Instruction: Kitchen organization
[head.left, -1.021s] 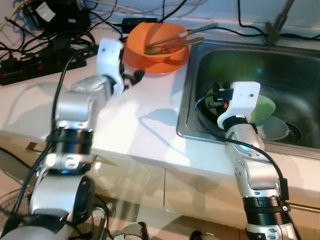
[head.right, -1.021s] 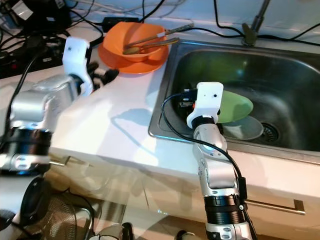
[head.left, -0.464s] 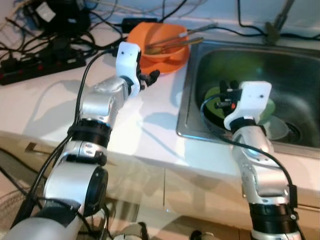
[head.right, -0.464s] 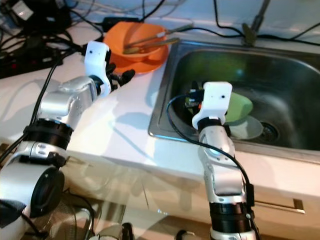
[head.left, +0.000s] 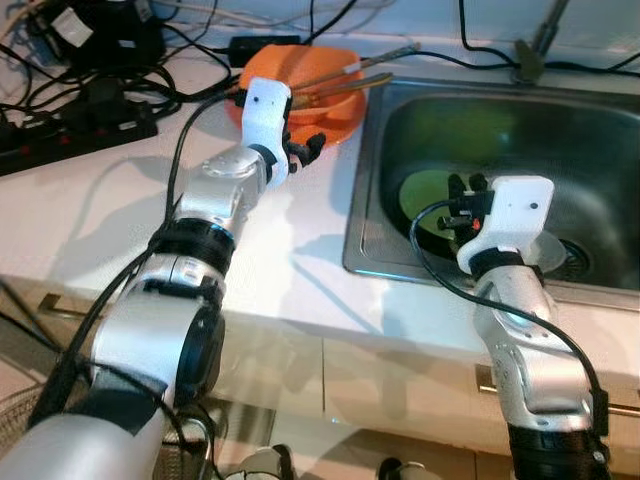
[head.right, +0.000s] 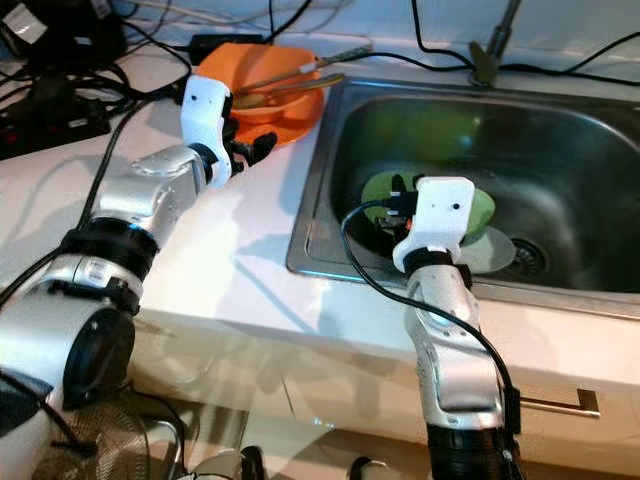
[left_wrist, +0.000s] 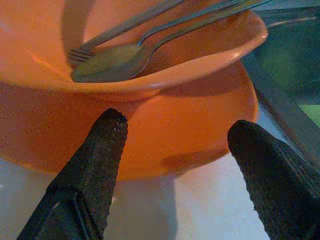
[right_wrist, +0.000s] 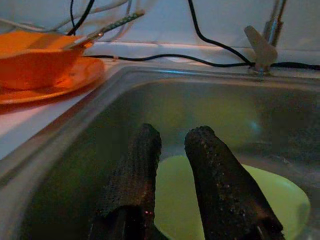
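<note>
An orange bowl (head.left: 322, 78) sits on an orange plate (head.left: 340, 122) at the back of the white counter, beside the sink. A spoon (left_wrist: 107, 62) and a fork lie in the bowl. My left gripper (head.left: 308, 150) is open just in front of the plate's rim, its fingers (left_wrist: 102, 150) spread wide and level with it. Inside the steel sink (head.left: 560, 130) lies a green plate (head.left: 425, 190) next to a pale bowl (head.left: 550, 250). My right gripper (head.left: 466, 186) hovers just above the green plate (right_wrist: 260, 195), fingers close together with nothing between them.
A black power strip (head.left: 80, 115) and tangled cables lie on the counter at the back left. The faucet base (head.left: 530, 55) stands behind the sink. Bare white counter (head.left: 90, 210) stretches left of the sink; cabinet fronts lie below the front edge.
My left gripper has reached forward and right across the counter up to the orange plate. My right gripper has edged further over the sink toward the green plate. The camera has shifted slightly.
</note>
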